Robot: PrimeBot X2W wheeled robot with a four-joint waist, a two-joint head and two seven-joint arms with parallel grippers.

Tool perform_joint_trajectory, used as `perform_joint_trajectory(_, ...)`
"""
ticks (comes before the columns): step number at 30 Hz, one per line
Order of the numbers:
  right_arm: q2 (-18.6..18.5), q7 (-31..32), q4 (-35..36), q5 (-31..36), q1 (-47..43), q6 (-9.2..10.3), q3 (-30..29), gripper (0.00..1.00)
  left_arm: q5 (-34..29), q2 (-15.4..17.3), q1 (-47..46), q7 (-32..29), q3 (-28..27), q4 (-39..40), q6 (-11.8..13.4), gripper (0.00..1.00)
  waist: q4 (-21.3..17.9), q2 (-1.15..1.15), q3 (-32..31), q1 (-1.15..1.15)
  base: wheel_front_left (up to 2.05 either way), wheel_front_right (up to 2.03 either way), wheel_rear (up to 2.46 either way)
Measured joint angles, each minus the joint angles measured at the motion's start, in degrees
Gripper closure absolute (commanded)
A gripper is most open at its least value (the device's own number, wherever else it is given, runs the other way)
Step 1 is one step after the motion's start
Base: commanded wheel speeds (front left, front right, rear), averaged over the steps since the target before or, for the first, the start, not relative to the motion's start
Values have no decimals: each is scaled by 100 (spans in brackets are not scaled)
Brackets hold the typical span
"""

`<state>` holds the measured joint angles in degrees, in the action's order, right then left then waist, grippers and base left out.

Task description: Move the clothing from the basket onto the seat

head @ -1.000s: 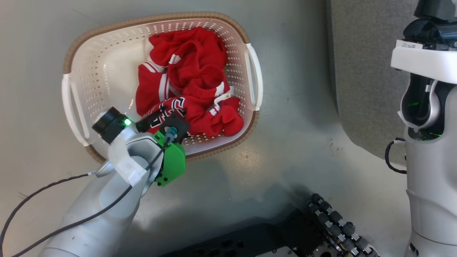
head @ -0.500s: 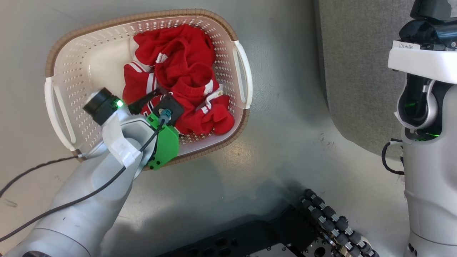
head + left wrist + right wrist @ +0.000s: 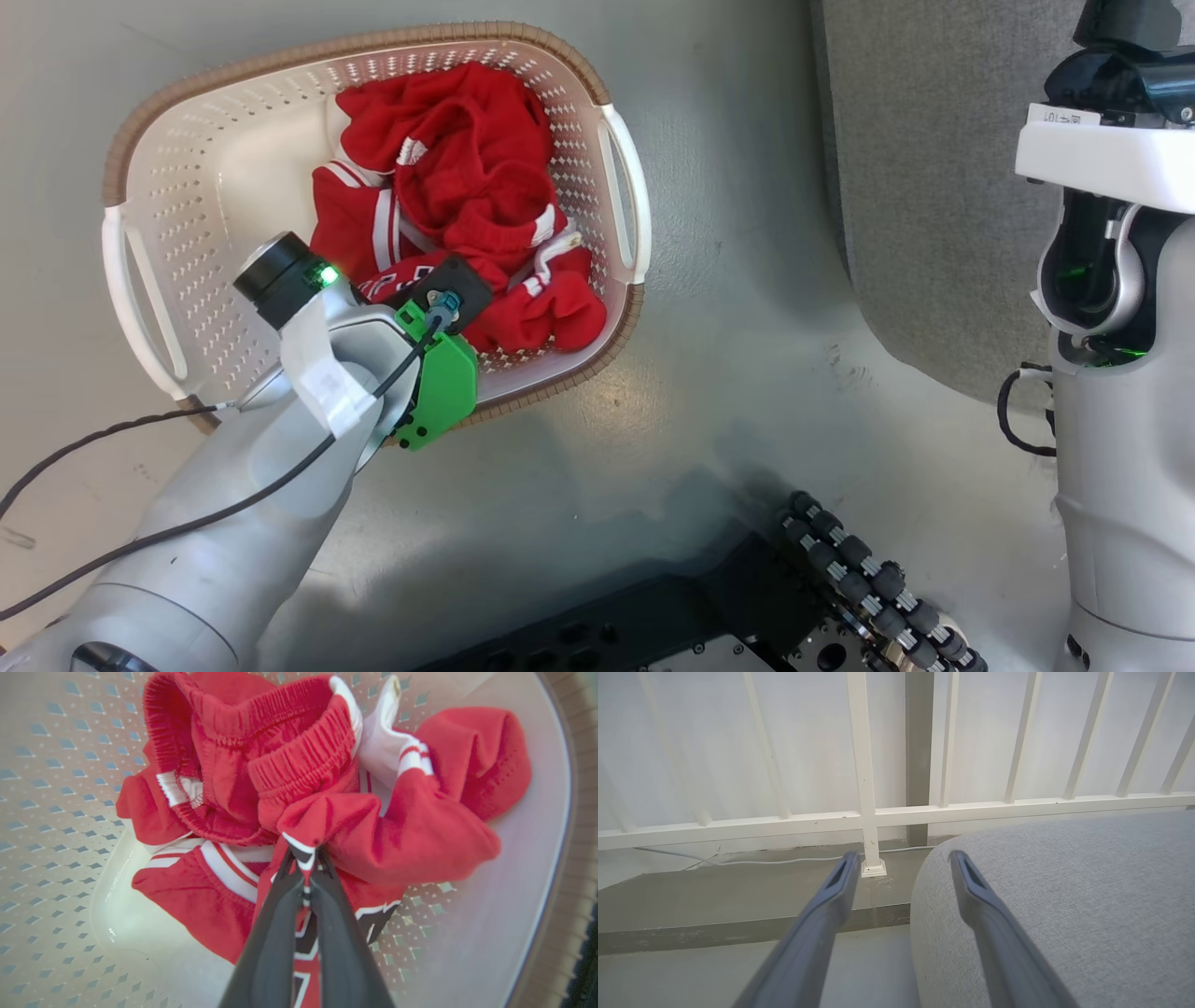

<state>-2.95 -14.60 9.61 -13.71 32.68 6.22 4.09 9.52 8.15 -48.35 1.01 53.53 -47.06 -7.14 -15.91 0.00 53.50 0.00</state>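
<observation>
The cream basket [image 3: 154, 280] sits on the floor with the red clothing [image 3: 457, 177] heaped in its right half. My left arm's wrist [image 3: 439, 308] reaches in over the near rim. In the left wrist view my left gripper [image 3: 306, 861] is shut on a fold of the jersey [image 3: 345, 821], whose black-and-white lettering [image 3: 303, 952] shows between the fingers. A red piece with an elastic waistband [image 3: 289, 751] lies behind it. The grey seat [image 3: 915, 168] is to the right of the basket. My right gripper [image 3: 903, 858] hangs open beside the seat [image 3: 1064, 896], holding nothing.
The basket rests on grey floor [image 3: 728, 373]. My dark wheeled base [image 3: 840, 579] is at the bottom, and my right arm [image 3: 1111, 280] stands upright at the right edge. A white railing [image 3: 868, 812] and a cable [image 3: 784, 861] lie beyond the seat's corner.
The head camera has shifted, so the basket sits further left in the view. My left wrist has moved a little deeper over the clothing, and its fingers are now hidden under it.
</observation>
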Motion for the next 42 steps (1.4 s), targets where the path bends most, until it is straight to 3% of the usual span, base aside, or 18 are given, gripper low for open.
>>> perform_joint_trajectory(18, 10, 0, -452, 157, -23, 35, -269, 0, 756, -45, -227, 1115, -576, 123, 0, 100, 397, 0, -666, 0, 0, 0, 0)
perform_joint_trajectory(42, 11, 0, -1129, 422, -1000, -215, -593, 0, 1163, -355, -212, 1326, -1115, 506, 0, 100, 1102, 0, -2479, -1, 0, 0, 0)
